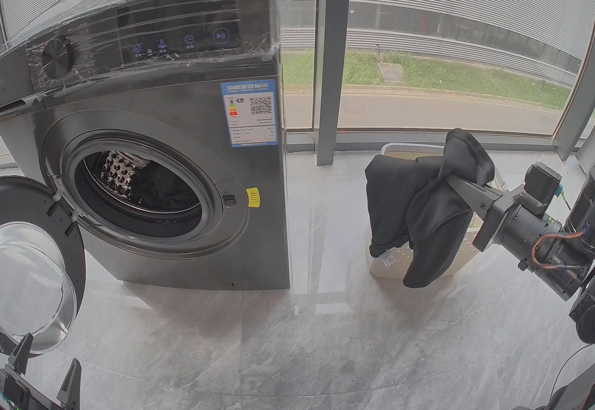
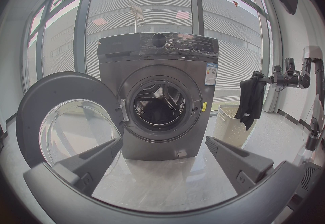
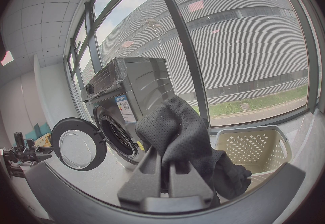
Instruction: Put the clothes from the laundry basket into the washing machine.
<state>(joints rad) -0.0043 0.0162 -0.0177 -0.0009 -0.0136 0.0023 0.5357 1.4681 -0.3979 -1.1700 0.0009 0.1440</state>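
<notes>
Right gripper [image 1: 457, 185] clenched on a bunched fold of the black garment [image 1: 421, 213], which hangs over the laundry basket [image 1: 396, 149] beside the washing machine [image 1: 186, 194]; left gripper [image 2: 163, 140] spread, empty. Cloth looks light, limp and swingy, so a bunched-fold pinch suits it. Right wrist view looks into the basket, which the garment hides in head view.

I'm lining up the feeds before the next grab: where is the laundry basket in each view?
Head view: basket on the floor right of centre, mostly hidden behind the dark garment held by the right tool.
Left wrist view: basket far off, beside the washing machine, below the garment.
Right wrist view: basket close by, just beyond the garment, near the window.
Shared landmark: the washing machine with its door open.
</notes>
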